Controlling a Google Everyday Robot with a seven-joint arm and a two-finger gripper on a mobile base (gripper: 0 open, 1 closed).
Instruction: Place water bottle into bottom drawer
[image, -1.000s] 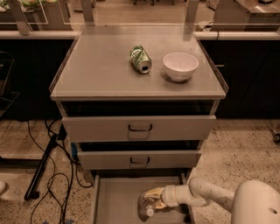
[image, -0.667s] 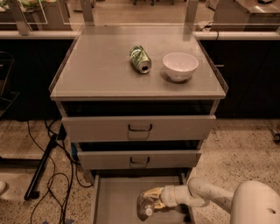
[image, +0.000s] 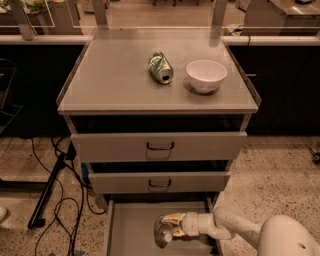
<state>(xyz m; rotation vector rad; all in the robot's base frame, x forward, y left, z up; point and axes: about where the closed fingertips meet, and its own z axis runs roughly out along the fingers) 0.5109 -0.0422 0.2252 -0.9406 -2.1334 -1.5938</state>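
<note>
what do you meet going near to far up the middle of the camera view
bottom drawer, with the gripper at the water bottle inside it → middle drawer → top drawer → green can on the cabinet top

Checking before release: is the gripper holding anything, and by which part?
The gripper grips the water bottle in the bottom drawer; which part cannot be told.
</note>
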